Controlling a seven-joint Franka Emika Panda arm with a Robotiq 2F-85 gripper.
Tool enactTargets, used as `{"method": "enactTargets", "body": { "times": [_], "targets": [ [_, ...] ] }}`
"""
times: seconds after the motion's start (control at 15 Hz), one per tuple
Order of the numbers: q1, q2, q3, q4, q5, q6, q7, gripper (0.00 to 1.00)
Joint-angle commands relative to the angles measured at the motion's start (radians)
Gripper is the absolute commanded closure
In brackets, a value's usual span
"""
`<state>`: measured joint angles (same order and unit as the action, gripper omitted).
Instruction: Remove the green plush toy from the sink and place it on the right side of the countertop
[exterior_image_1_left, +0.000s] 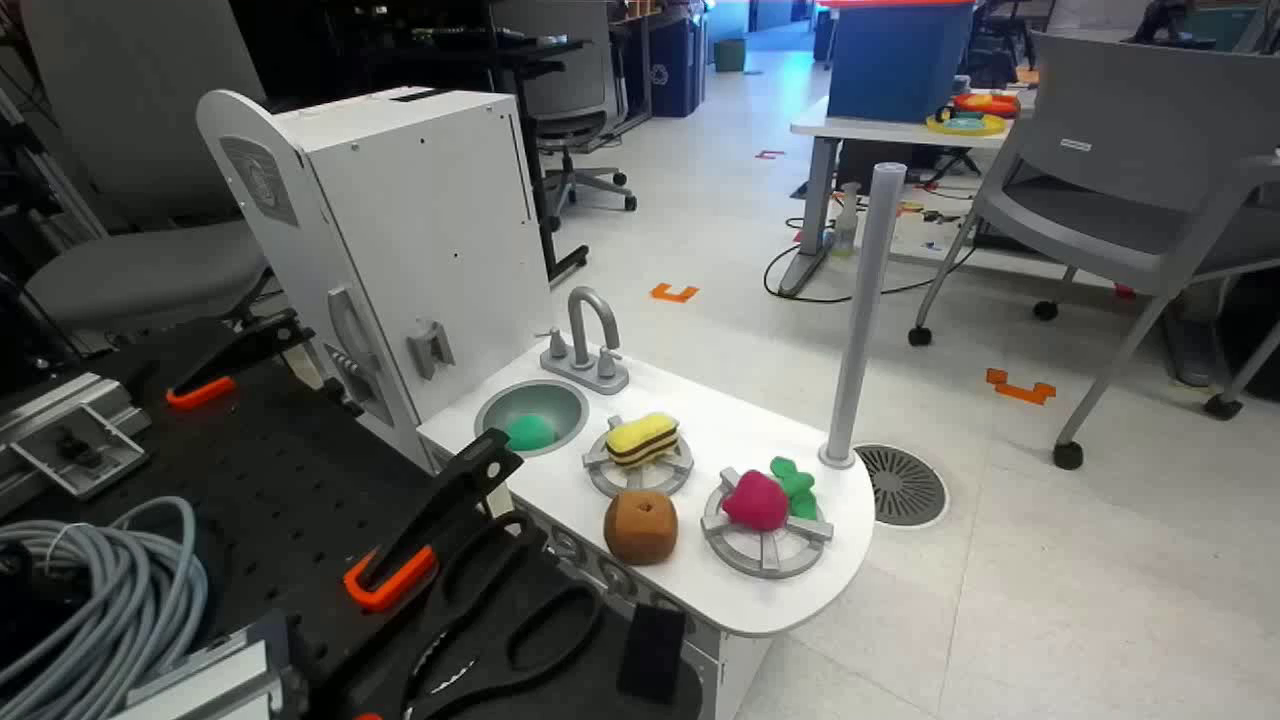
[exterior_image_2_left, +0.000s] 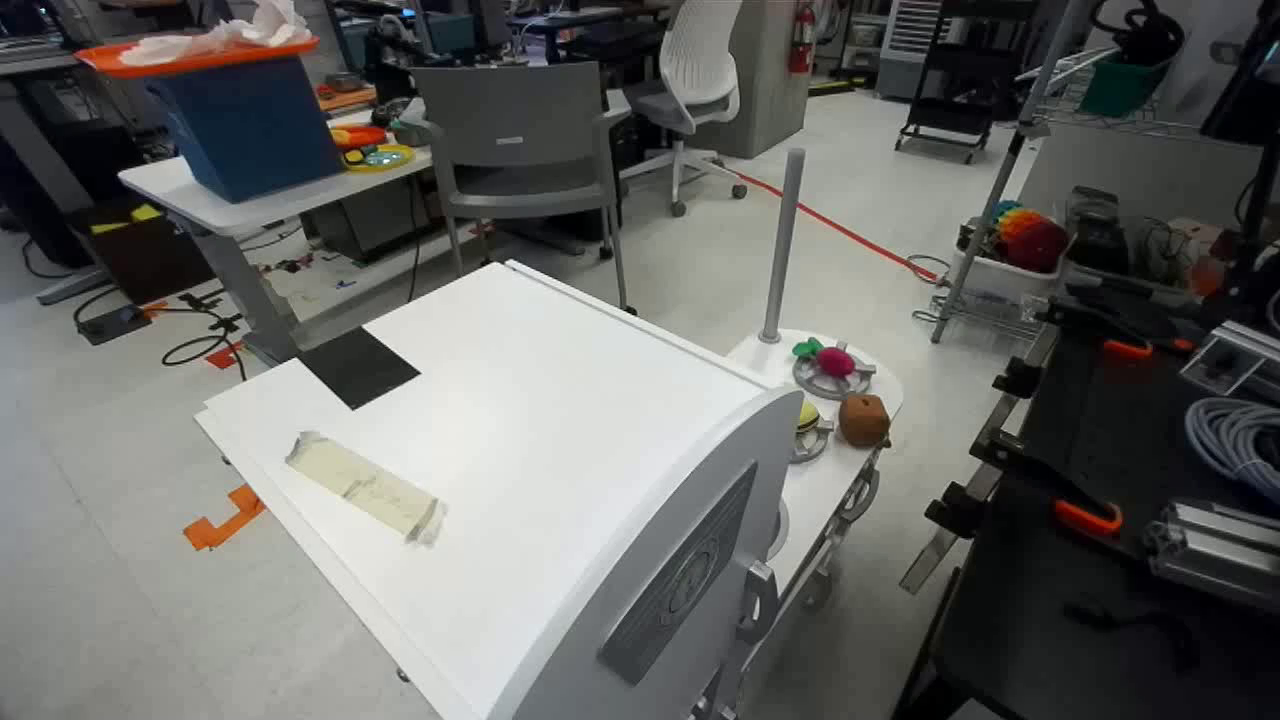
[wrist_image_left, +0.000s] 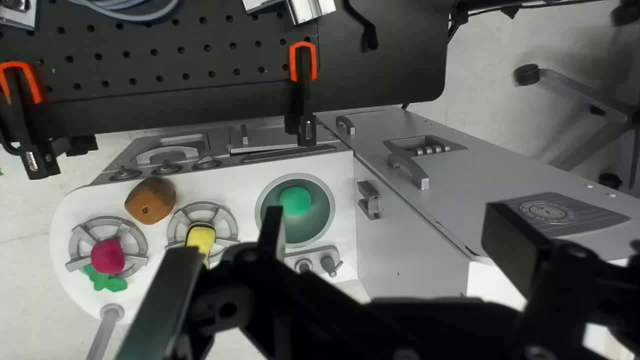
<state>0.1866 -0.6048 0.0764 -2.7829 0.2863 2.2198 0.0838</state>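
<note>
The green plush toy (exterior_image_1_left: 530, 432) rests in the round grey sink (exterior_image_1_left: 568, 402) of a white toy kitchen. It also shows in the wrist view (wrist_image_left: 295, 201), inside the sink (wrist_image_left: 312, 227). In an exterior view the cabinet hides the toy; only a sliver of the sink rim (exterior_image_2_left: 779, 530) shows. The white countertop (exterior_image_1_left: 725, 440) stretches away from the sink and carries other toys. My gripper (wrist_image_left: 392, 225) is wide open and empty in the wrist view. It is apart from the toy, with one finger overlapping the sink's edge in the picture. Only the second exterior view shows the gripper.
A faucet (exterior_image_1_left: 595, 325) stands behind the sink; a tall white cabinet (exterior_image_1_left: 420, 220) rises beside it. A yellow striped plush (exterior_image_1_left: 641, 440), brown plush (exterior_image_1_left: 641, 527) and pink plush (exterior_image_1_left: 757, 501) sit on the countertop. A grey post (exterior_image_1_left: 865, 310) stands upright. A black table (wrist_image_left: 200, 75) with clamps adjoins.
</note>
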Motion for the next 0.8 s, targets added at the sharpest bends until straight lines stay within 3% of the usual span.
{"method": "enactTargets", "body": {
  "times": [0.0, 0.4, 0.73],
  "targets": [
    [-0.006, -0.001, 0.005, 0.002, 0.003, -0.004, -0.003, 0.00],
    [-0.006, -0.001, 0.005, 0.002, 0.003, -0.004, -0.003, 0.00],
    [-0.043, 0.284, 0.101, 0.162, -0.094, 0.072, 0.114, 0.00]
  ]
}}
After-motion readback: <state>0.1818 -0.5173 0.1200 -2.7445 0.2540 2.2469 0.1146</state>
